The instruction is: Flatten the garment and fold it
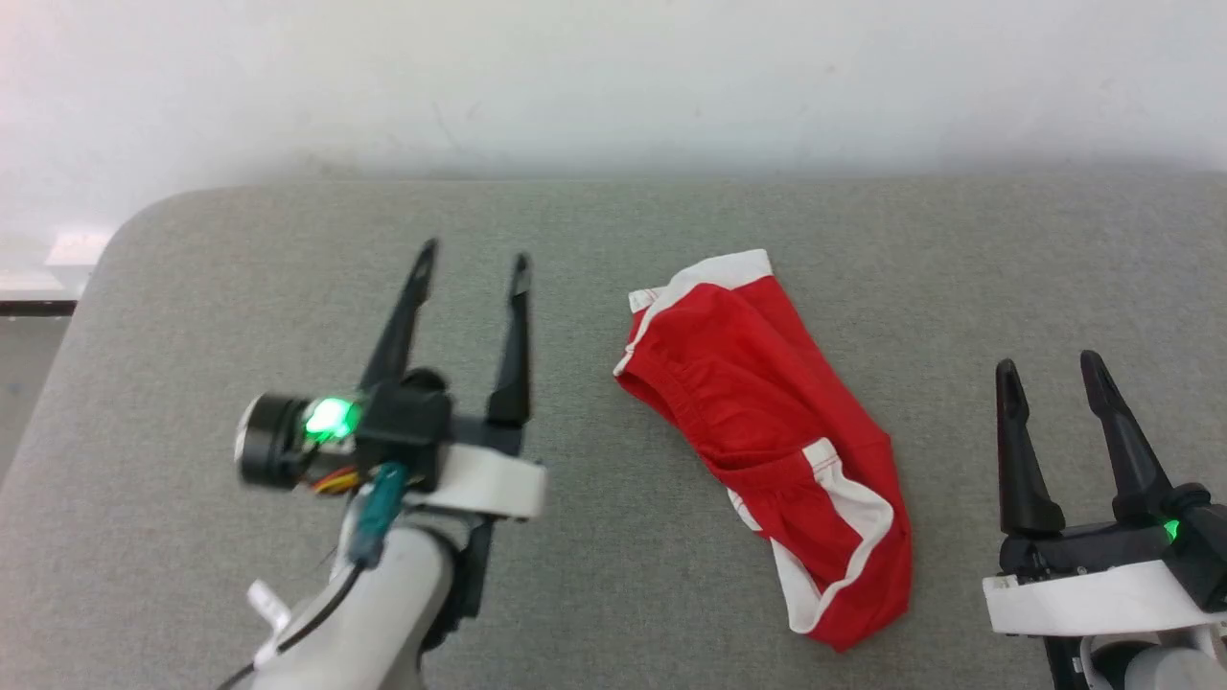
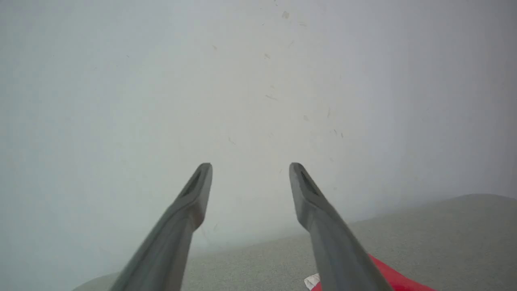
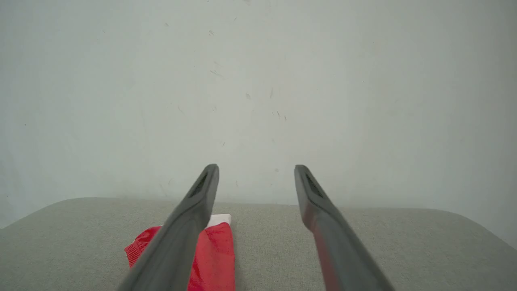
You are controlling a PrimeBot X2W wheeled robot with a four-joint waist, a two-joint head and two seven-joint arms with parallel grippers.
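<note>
The garment [image 1: 767,422], bright red with white trim, lies folded into a narrow slanted bundle on the grey padded table [image 1: 613,249], running from upper left to lower right. My left gripper [image 1: 473,259] is open to its left, above the table, with nothing between its fingers. My right gripper [image 1: 1050,361] is open at the lower right, just right of the garment's lower end, also holding nothing. A red corner of the garment [image 2: 398,279] shows past the left gripper [image 2: 250,165] in the left wrist view. Left of the right gripper [image 3: 256,167] lies the garment [image 3: 214,254].
A pale wall [image 1: 613,77] runs behind the table's far edge. The table's rounded left corner [image 1: 125,230] drops to a floor strip at the far left. Bare grey surface lies to both sides of the garment.
</note>
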